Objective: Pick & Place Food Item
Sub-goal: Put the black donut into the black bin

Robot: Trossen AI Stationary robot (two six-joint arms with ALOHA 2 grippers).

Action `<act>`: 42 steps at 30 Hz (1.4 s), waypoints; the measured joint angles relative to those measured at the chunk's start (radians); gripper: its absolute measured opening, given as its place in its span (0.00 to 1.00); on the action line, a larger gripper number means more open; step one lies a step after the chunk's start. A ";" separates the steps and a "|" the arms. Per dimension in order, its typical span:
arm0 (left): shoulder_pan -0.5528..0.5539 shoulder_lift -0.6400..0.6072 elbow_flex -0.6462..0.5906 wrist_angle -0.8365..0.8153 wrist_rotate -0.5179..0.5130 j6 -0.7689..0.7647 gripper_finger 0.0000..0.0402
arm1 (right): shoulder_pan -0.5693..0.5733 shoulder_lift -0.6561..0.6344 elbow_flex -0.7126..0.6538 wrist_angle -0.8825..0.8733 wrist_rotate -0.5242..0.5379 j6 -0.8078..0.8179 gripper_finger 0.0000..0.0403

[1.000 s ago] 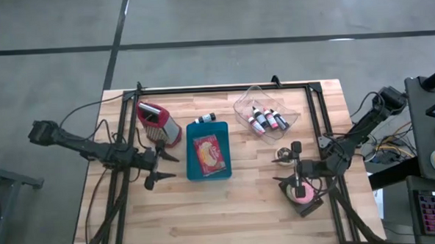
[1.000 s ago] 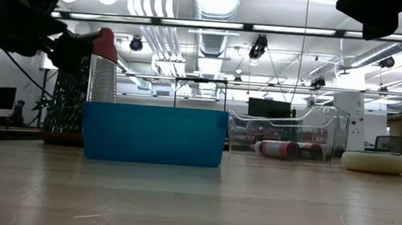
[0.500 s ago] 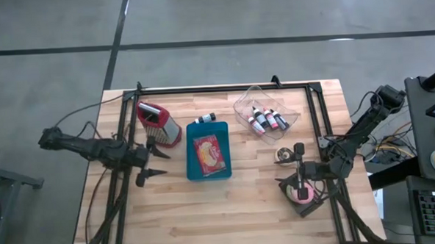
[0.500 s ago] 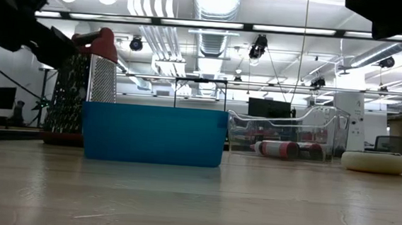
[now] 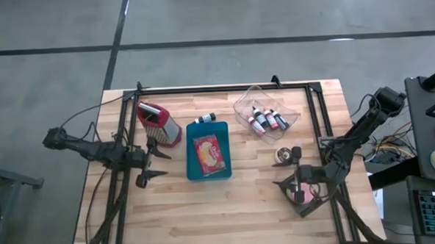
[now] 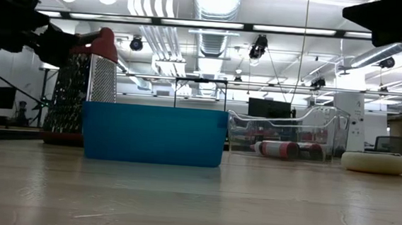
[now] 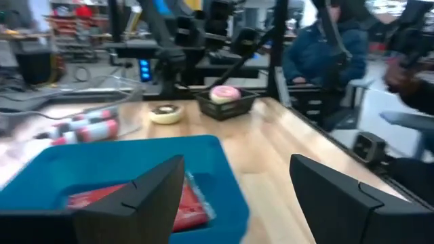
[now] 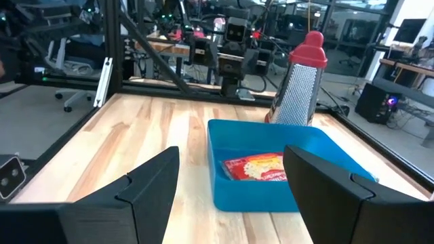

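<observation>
Here, the right gripper (image 5: 297,171) hangs with fingers spread over the pink-frosted round doughnut (image 5: 303,195), which lies flat in its black square tray (image 5: 286,186). Farther off, the left gripper (image 5: 150,162) gapes open beside the blue plastic bin (image 5: 191,164).

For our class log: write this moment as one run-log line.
left gripper: open, beside blue bin | right gripper: open, above pink donut | red packet: in bin

I had the left gripper (image 5: 151,162) stretched high over the table, fingers spread wide, while the right gripper (image 5: 297,171) hovered opposite, fingers equally parted.
</observation>
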 joint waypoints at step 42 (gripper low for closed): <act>0.001 0.091 0.000 0.052 -0.240 0.075 0.69 | -0.169 0.141 0.482 -1.504 -0.377 0.979 0.64</act>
